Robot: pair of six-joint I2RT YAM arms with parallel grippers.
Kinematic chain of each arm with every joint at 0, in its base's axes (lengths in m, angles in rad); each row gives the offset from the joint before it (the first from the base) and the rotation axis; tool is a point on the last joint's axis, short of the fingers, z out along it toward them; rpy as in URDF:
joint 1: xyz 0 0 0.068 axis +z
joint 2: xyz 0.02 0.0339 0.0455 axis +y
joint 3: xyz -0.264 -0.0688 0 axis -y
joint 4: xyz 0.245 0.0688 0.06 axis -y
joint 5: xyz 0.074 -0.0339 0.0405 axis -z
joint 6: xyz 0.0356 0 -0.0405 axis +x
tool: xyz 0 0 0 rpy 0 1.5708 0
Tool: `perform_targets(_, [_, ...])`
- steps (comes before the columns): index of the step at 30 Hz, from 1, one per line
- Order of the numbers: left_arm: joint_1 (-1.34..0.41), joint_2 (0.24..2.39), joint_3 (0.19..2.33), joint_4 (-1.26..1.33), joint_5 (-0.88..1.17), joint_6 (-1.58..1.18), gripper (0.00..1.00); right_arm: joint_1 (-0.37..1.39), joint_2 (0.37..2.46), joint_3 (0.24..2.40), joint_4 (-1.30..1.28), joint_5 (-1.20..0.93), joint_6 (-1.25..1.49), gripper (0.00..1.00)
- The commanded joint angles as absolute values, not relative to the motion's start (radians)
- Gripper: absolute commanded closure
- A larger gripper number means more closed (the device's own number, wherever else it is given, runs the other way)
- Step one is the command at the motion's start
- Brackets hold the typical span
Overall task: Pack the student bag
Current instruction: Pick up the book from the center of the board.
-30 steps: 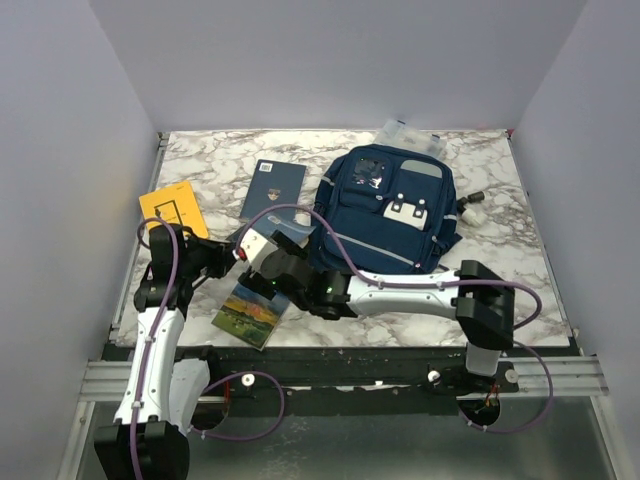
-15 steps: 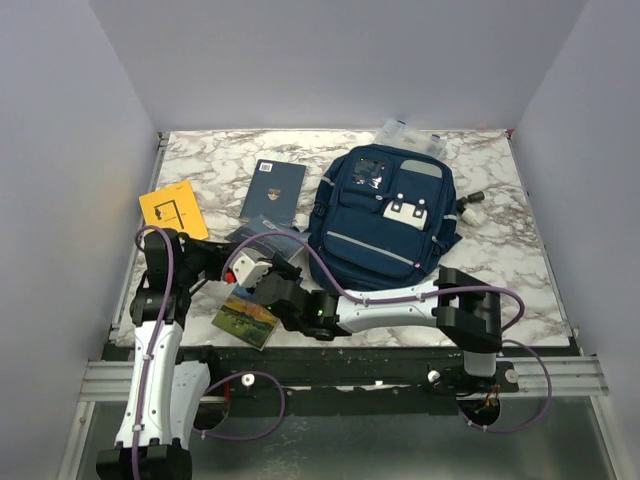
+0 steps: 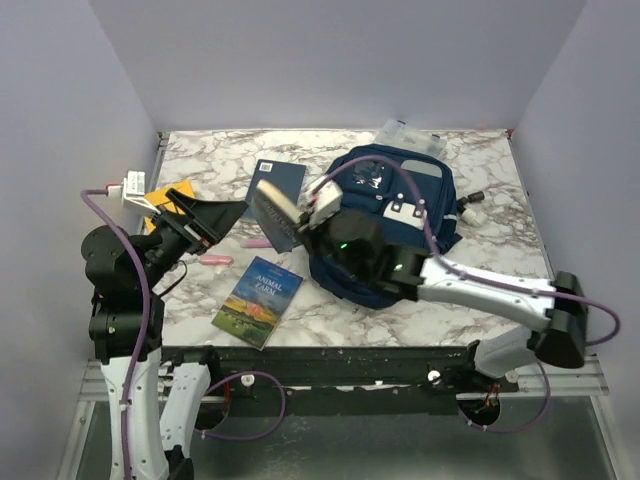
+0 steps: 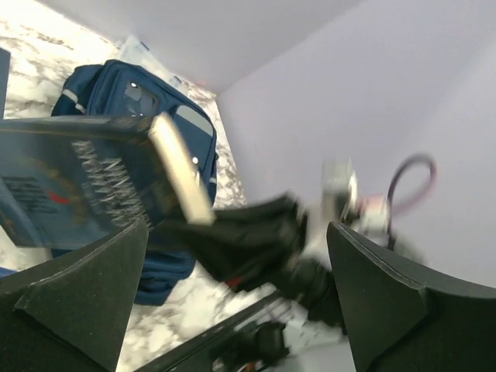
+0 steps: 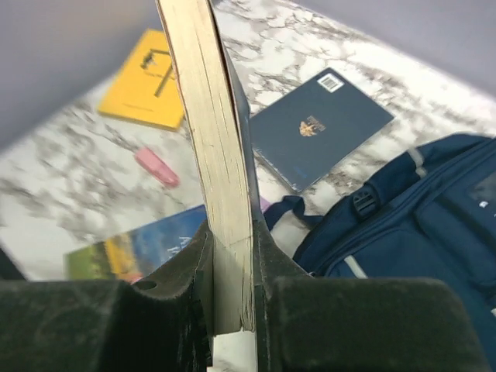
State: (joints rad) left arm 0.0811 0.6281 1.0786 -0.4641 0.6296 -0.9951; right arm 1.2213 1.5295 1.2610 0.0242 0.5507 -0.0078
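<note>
A colourful paperback (image 3: 257, 300) lies cover up at the near edge of the marble tabletop (image 3: 200, 160). A small pink eraser (image 3: 214, 260) sits just beyond it to the left. Above that corner the left end effector (image 3: 213, 215) hangs in the air, its jaws spread wide and gripping nothing.

Facing it, the right end effector (image 3: 303, 214) is clamped on a thick dark-blue book (image 3: 268, 205). In the right wrist view, its fingers (image 5: 186, 267) press on both covers, with the cream page edge showing between them. The book is lifted off the tabletop and tilted, between the left end effector and the student bag (image 3: 405, 215).

The navy student bag lies flat on its back, right of centre, with its front pockets and white patch facing up. The right arm reaches across its lower left part.

Further back on the left, a yellow book (image 3: 160, 203) lies partly hidden behind the left arm. A thin navy book (image 3: 283, 177) lies flat just left of the bag. A clear plastic box (image 3: 405, 135) rests at the far edge, touching the top of the bag.
</note>
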Motion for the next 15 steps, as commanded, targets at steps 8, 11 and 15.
perform_targets(8, [0.081,0.63,0.953,-0.561,0.94,-0.59,0.11,0.685,1.043,0.991,-0.031,-0.533,0.643,0.99])
perform_targets(11, [0.081,0.608,0.899,-0.569,0.95,-0.581,0.07,0.674,0.993,0.977,-0.037,-0.624,0.701,0.99])
perform_targets(15, [0.081,0.545,0.844,-0.567,0.874,-0.579,0.04,0.671,0.952,0.956,0.079,-0.706,0.791,1.0])
